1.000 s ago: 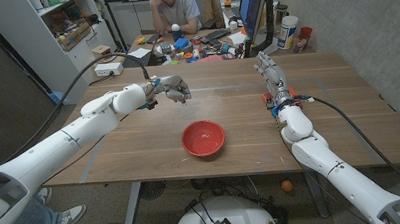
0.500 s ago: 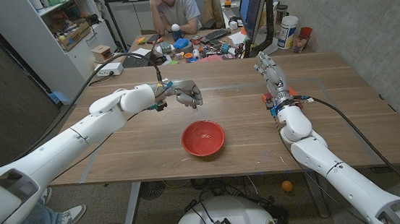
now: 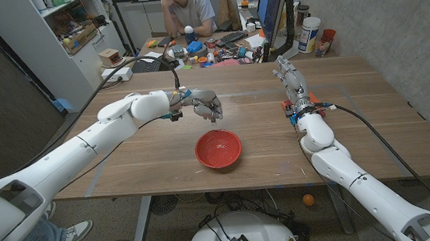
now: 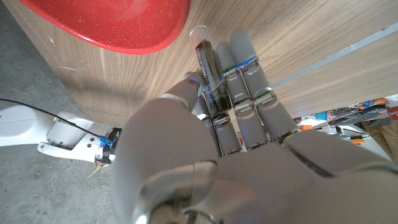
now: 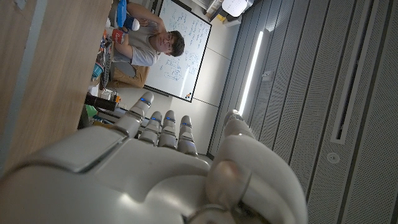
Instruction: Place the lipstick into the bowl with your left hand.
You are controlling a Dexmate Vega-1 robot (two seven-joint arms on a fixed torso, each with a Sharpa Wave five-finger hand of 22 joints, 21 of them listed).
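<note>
Your left hand (image 3: 202, 104) hangs above the surface (image 3: 124, 156), arm reaching in from the left edge, fingers curled down around the lipstick (image 4: 207, 78) just behind the red bowl (image 3: 218, 149), which sits near the middle toward the front edge. The lipstick is a dark tube with a clear tip, lying along your fingers (image 4: 239, 93), pointing at the bowl's rim. Your right hand (image 3: 289, 79) stands near the right edge, fingers straight, holding nothing.

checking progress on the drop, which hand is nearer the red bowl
Left. The left hand, holding the lipstick, hovers just beyond the bowl's far rim. The right hand stands off to the bowl's right, farther back.
</note>
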